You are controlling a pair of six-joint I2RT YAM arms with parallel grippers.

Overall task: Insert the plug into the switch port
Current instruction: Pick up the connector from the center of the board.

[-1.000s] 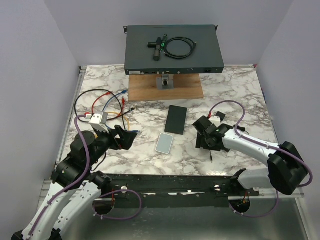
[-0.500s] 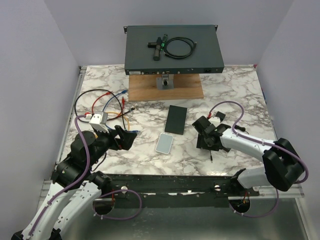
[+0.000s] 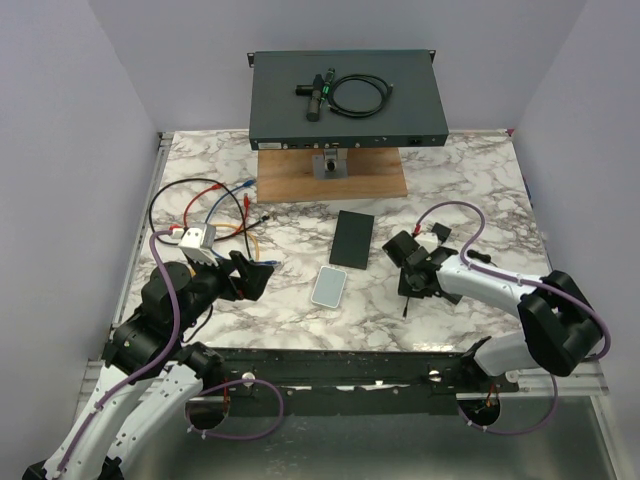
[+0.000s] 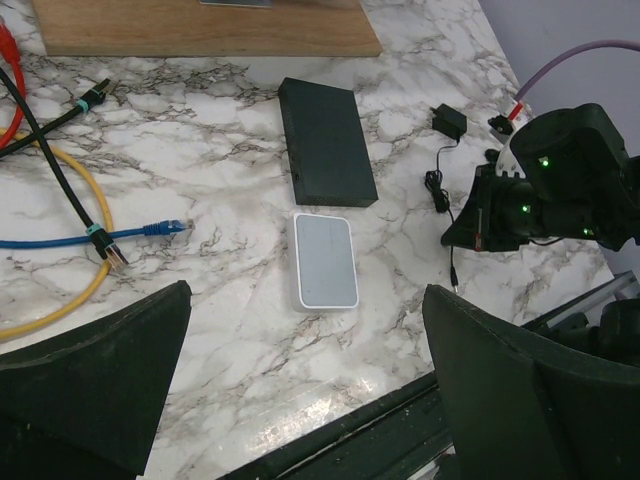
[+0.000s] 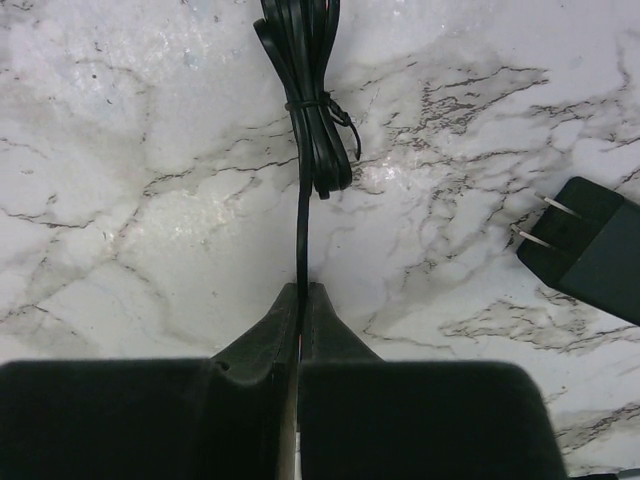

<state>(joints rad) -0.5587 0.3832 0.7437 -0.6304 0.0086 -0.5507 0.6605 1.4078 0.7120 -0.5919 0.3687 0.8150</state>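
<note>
Your right pincer (image 5: pixel 300 292) is clamped on the black cord (image 5: pixel 303 215) lying on the tabletop (image 5: pixel 120 200); left pincer (image 4: pixel 308 320) gapes wide.

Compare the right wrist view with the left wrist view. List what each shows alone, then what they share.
Right wrist only: the prongs on the black adapter. Left wrist only: the open left hand, dark box, white device, blue cable, yellow cable, wooden board. Both: the marble table, the adapter and the right hand pinched shut on the black cord.
</note>
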